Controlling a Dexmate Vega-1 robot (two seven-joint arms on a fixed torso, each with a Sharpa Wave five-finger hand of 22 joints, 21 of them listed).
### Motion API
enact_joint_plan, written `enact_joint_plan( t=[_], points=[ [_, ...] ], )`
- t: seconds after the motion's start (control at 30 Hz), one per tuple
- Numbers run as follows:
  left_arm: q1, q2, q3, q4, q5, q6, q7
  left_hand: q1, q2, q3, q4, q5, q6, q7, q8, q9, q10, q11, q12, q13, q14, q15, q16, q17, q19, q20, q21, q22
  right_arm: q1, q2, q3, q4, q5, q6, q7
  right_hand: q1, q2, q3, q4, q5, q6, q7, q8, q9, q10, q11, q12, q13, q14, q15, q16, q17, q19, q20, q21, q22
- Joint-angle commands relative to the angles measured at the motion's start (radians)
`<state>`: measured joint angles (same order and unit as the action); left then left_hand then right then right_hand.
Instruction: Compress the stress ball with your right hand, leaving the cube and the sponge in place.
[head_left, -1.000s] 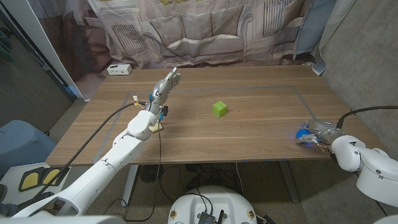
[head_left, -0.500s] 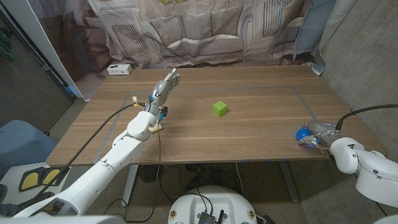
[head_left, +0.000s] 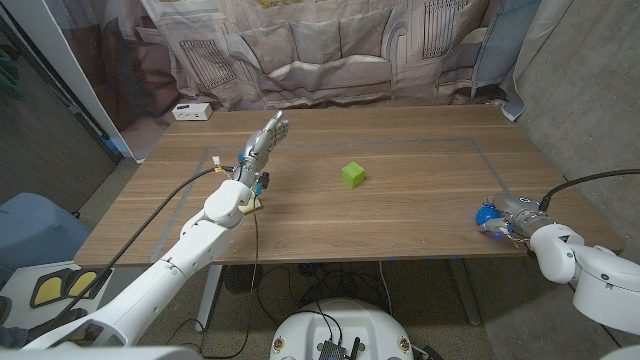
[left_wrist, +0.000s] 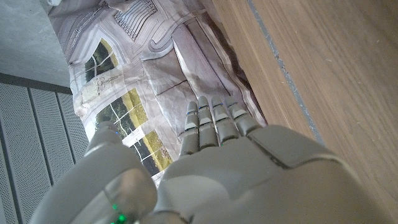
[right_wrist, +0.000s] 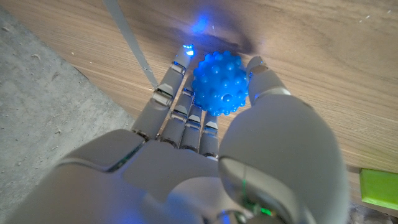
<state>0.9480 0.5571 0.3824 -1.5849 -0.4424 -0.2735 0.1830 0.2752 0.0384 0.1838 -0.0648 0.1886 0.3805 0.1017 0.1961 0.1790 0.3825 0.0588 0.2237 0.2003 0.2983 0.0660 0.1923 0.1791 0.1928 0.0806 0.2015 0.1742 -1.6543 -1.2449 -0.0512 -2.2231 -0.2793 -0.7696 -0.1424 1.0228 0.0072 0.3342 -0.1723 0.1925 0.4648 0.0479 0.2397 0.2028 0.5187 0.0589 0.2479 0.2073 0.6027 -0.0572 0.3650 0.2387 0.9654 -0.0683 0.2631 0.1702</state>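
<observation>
I have the right hand (head_left: 505, 213) down at the near right corner of the bench (head_left: 400, 215), and in the head view I can just make out the blue ball (head_left: 486, 214) at its fingertips, touching the wood. From the right wrist camera the hand (right_wrist: 205, 155) has the ball (right_wrist: 219, 83) held between the fingers (right_wrist: 177, 93) on one side and the thumb (right_wrist: 264, 74) on the other; the ball is knobbly all over, and a light on one fingertip throws a blue glow on the wood beside it. I cannot tell from these pictures how hard it is being squashed, as it looks roughly round. The green cube (head_left: 352, 175) sits on the bench near the middle, well apart from both hands, and a green edge (right_wrist: 378, 188) shows at the border of the right wrist view. My left hand (head_left: 266, 139) is over the far left part of the bench with its fingers stretched out straight and close together, holding nothing; the left wrist camera shows its palm side and the fingers (left_wrist: 211, 121) pointing toward a printed curtain (head_left: 330, 50) that hangs behind the bench. A small white box (head_left: 191, 111) lies at the far left corner of the bench, near the curtain
</observation>
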Motion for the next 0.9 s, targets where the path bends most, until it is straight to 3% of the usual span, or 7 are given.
enact_joint_plan(
  t=[0.03,0.27,0.9],
  points=[
    [0.009,-0.003,-0.003,-0.003,-0.004,-0.005,0.005,0.001,0.008,0.001,-0.006,-0.001,0.012,0.002,-0.001,0.004,0.005,-0.002,-0.002,0.003,0.006,0.0,-0.002,0.002,0.002,0.005,-0.003,0.006,0.01,-0.006,-0.021,0.016,0.034,0.017,-0.056,0.038,0.012,0.008,0.0,-0.001,0.027,0.002,0.006,0.002,0.029,0.002,0.012,0.002,0.034,-0.023,0.02,0.012,0.028,-0.012,0.011,0.003],
    [0.013,-0.004,-0.004,-0.001,-0.006,-0.009,0.006,0.0,0.009,0.002,-0.006,-0.001,0.014,0.0,-0.001,0.004,0.007,0.001,-0.002,0.003,0.008,0.0,-0.001,0.002,0.001,0.007,-0.003,0.006,-0.018,-0.008,0.005,0.006,0.039,0.015,-0.091,0.069,0.025,0.004,0.006,-0.005,0.07,-0.005,0.014,0.003,0.066,0.0,0.02,0.003,0.064,-0.036,0.044,0.029,0.052,-0.029,0.014,0.005],
    [0.021,-0.004,-0.009,0.002,-0.01,-0.022,0.005,0.0,0.011,0.002,-0.008,-0.002,0.016,-0.001,-0.001,0.005,0.007,0.002,-0.002,0.003,0.008,0.003,-0.001,0.002,0.002,0.008,-0.003,0.006,-0.079,0.017,0.066,-0.032,-0.002,0.007,-0.127,0.089,0.035,-0.006,0.012,-0.004,0.088,-0.009,0.011,0.004,0.089,-0.002,0.022,0.003,0.079,-0.043,0.058,0.042,0.062,-0.036,0.012,0.006]
  ],
)
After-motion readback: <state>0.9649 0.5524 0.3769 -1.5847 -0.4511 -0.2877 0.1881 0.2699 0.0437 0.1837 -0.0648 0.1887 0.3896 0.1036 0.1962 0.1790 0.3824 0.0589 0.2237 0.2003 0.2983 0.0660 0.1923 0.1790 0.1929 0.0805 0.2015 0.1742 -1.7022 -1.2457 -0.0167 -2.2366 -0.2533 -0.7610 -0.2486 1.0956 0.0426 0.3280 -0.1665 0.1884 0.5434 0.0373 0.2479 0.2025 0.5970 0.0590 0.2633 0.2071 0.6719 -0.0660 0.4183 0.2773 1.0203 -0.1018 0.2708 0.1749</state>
